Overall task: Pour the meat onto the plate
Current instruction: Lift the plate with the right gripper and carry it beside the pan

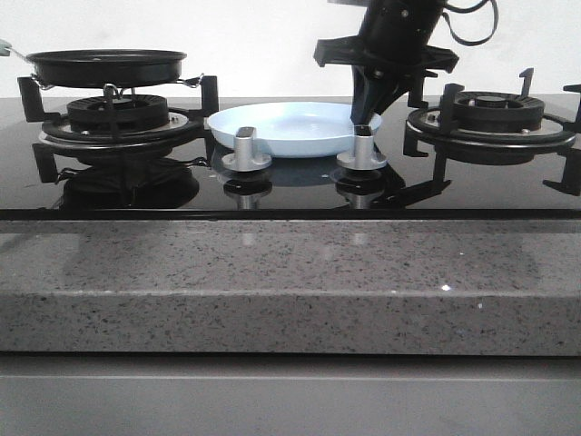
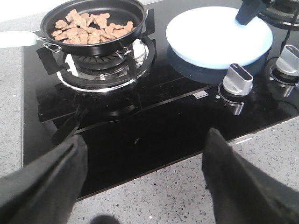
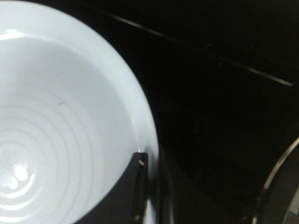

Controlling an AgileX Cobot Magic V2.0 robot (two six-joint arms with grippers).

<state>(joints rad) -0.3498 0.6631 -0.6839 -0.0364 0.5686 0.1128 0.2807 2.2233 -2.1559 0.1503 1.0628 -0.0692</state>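
The meat [image 2: 88, 25], several small golden-brown pieces, lies in the black frying pan [image 2: 93, 16] on the left burner; in the front view only the pan [image 1: 104, 65] shows. The pale-blue plate [image 1: 286, 127] sits empty on the black glass between the burners. My right gripper [image 1: 366, 109] comes down on the plate's right rim. In the right wrist view the gripper [image 3: 150, 161] is shut on the plate [image 3: 60, 107], one finger inside the rim and one outside. My left gripper [image 2: 145, 137] is open and empty over the hob's front edge, well short of the pan.
Two silver knobs [image 1: 245, 150] [image 1: 360, 150] stand just in front of the plate. The right burner [image 1: 490, 113] with its black grate is beside my right gripper. The pan's pale handle [image 2: 16, 39] points left. A speckled grey counter [image 1: 290, 282] runs along the front.
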